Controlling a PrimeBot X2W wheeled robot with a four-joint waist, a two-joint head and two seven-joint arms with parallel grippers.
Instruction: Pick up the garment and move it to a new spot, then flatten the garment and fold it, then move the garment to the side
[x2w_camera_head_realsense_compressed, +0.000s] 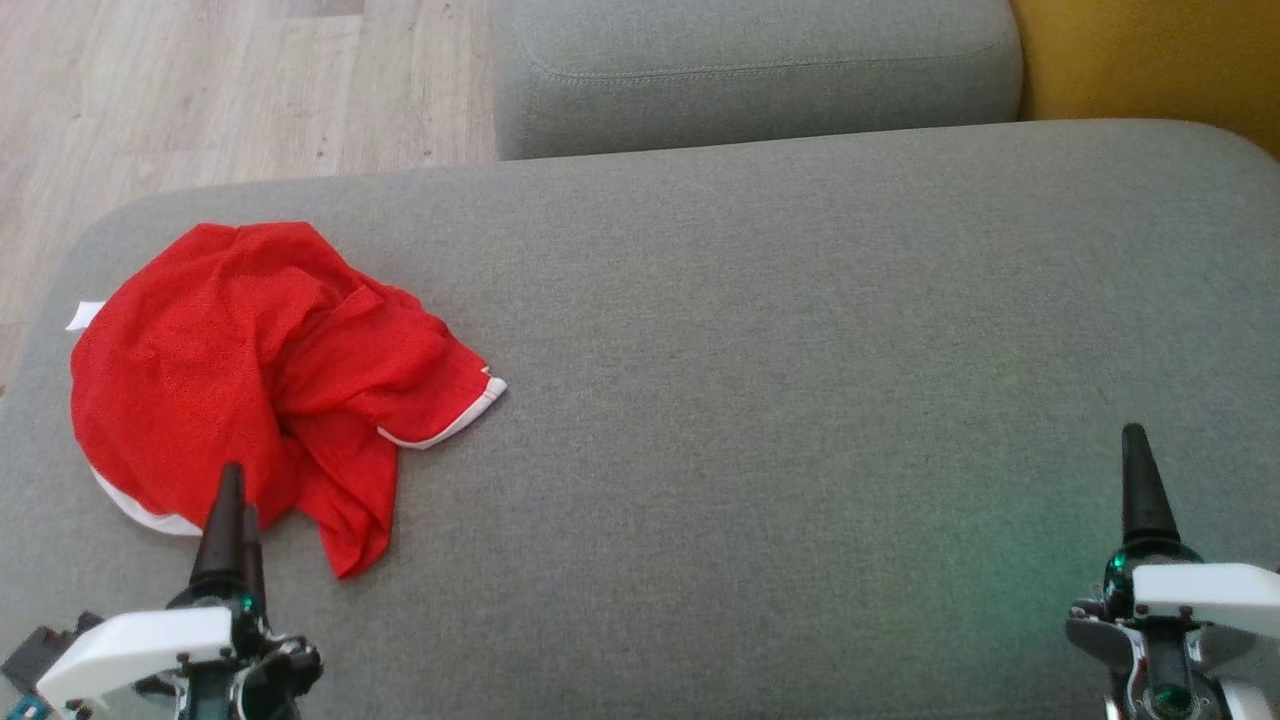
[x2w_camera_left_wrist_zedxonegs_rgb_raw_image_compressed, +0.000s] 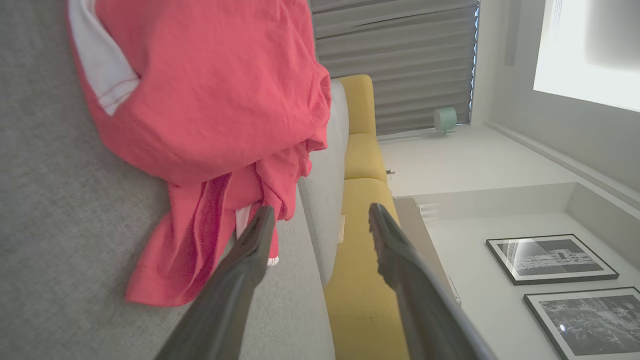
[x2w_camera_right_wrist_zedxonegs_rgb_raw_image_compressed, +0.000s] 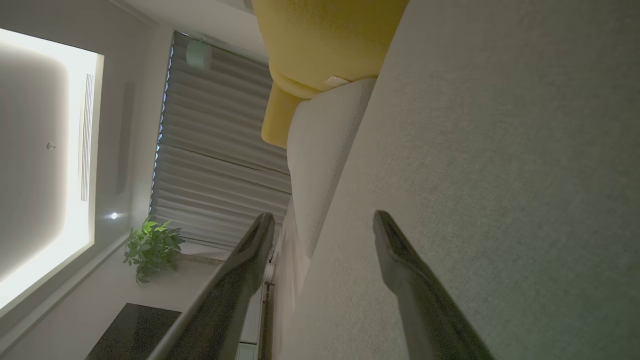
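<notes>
A crumpled red shirt (x2w_camera_head_realsense_compressed: 260, 380) (white-trimmed hems) lies on the left of the grey sofa cushion (x2w_camera_head_realsense_compressed: 750, 350), its near edge just beside the released left pincer (x2w_camera_left_wrist_zedxonegs_rgb_raw_image_compressed: 322, 209); the released right pincer (x2w_camera_right_wrist_zedxonegs_rgb_raw_image_compressed: 324, 216) stands well apart.

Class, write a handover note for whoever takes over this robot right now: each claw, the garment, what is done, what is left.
Left claw: open, empty, at the near edge of the red shirt.
Right claw: open, empty, over bare grey cushion, far from the shirt.
Shirt: crumpled on the cushion's left part.
Done: nothing visible yet.
To do: pick up, move, flatten, fold, set aside.
</notes>
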